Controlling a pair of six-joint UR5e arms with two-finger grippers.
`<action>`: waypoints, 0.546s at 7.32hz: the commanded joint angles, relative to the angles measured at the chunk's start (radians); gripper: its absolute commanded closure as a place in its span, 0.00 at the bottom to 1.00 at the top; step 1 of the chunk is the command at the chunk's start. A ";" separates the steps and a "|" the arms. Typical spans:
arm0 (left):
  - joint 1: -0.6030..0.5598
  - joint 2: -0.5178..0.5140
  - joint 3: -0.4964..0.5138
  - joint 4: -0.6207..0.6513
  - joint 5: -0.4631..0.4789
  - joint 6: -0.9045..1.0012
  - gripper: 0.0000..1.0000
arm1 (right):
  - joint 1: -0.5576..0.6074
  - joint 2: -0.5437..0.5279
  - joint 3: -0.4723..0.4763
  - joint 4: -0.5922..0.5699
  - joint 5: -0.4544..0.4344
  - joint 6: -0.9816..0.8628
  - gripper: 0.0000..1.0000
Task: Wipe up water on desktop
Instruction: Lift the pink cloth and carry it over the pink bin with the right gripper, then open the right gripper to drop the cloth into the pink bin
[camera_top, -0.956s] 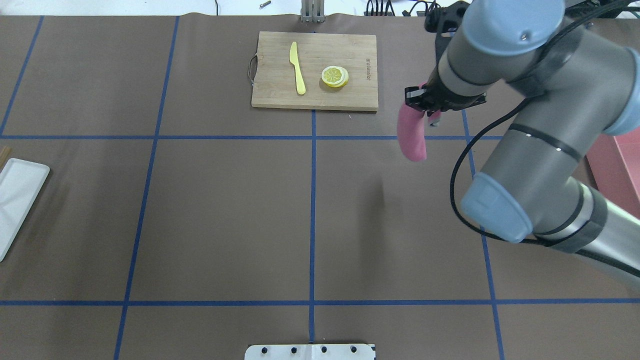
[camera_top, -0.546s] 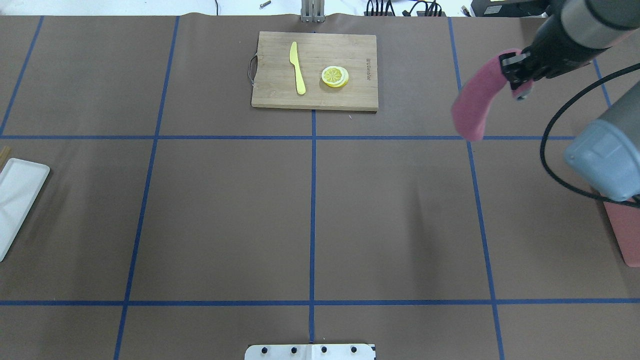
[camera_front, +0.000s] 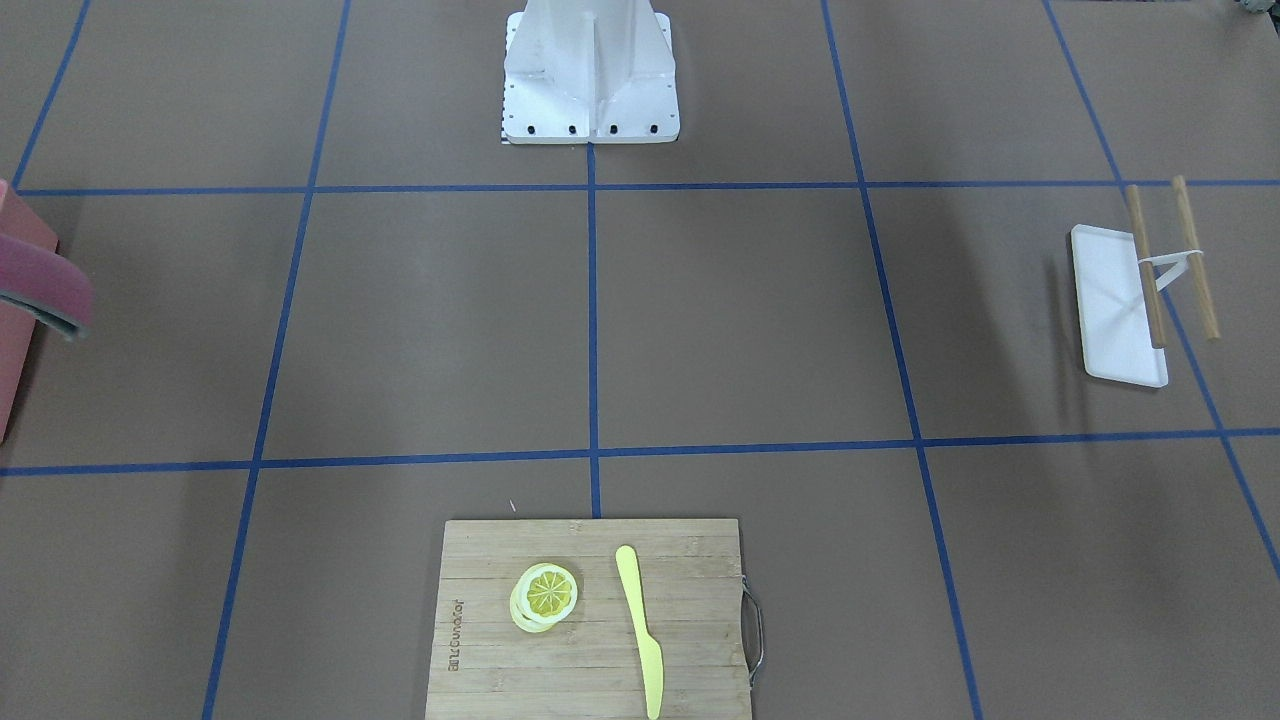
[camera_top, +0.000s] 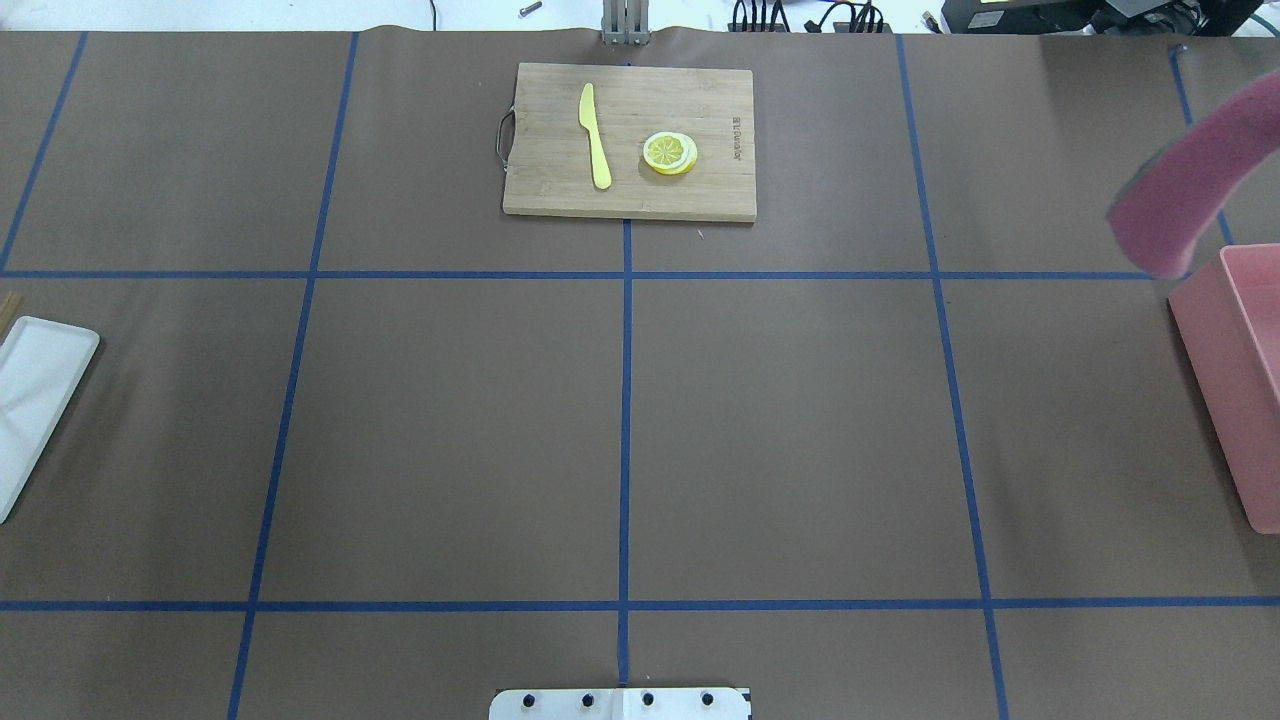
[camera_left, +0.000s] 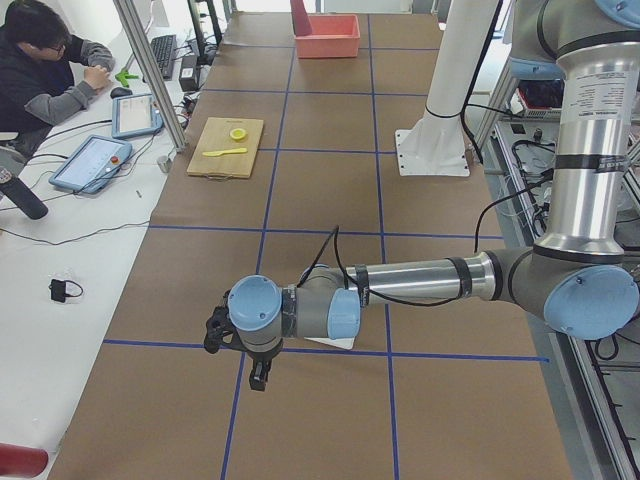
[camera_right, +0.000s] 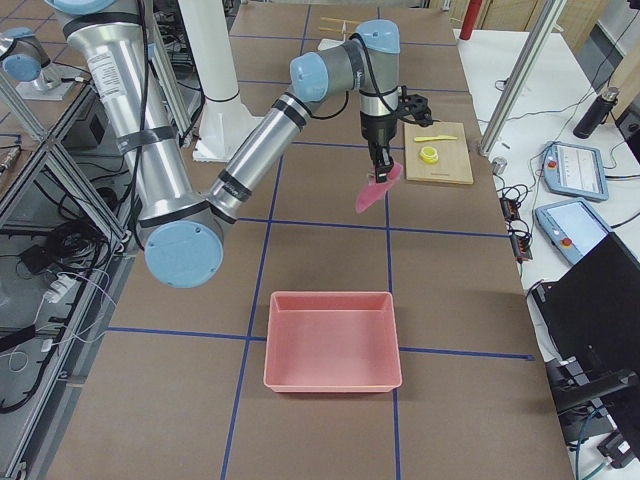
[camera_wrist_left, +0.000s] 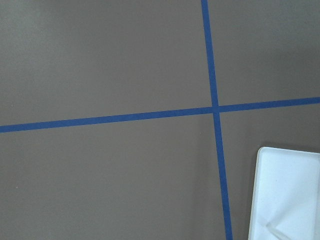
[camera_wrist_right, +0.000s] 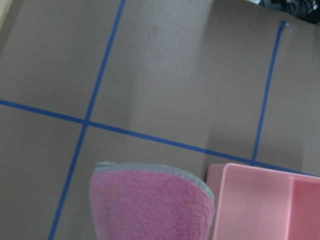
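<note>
The desktop (camera_top: 780, 430) is brown with blue tape lines; I see no water on it. A pink cloth (camera_top: 1190, 190) hangs in the air at the far right, just beyond the pink bin (camera_top: 1225, 350). It also shows in the right wrist view (camera_wrist_right: 150, 205) and the front view (camera_front: 45, 285). My right gripper (camera_right: 378, 165) shows only in the exterior right view, above the cloth (camera_right: 375, 192); I cannot tell if it is shut. My left gripper (camera_left: 257, 378) hovers over the desktop near the white tray (camera_left: 335, 343); I cannot tell its state.
A bamboo cutting board (camera_top: 630, 140) with a yellow knife (camera_top: 595, 135) and lemon slices (camera_top: 670, 152) lies at the far middle. The white tray (camera_top: 30, 400) lies at the left edge, with chopsticks (camera_front: 1195, 255) by it. The robot base (camera_front: 590, 75) stands at the near middle.
The right arm has swung to the right with the pink cloth, from beside the cutting board to over the pink bin's far edge. The arm has left the overhead view.
</note>
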 joint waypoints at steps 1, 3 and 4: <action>0.000 -0.001 -0.001 -0.003 -0.001 0.004 0.02 | 0.136 -0.180 0.000 0.001 0.011 -0.276 1.00; 0.000 -0.001 -0.006 -0.003 -0.002 0.004 0.02 | 0.163 -0.396 -0.010 0.220 0.015 -0.325 1.00; 0.000 -0.001 -0.007 -0.003 -0.002 0.005 0.02 | 0.163 -0.472 -0.032 0.333 0.016 -0.322 1.00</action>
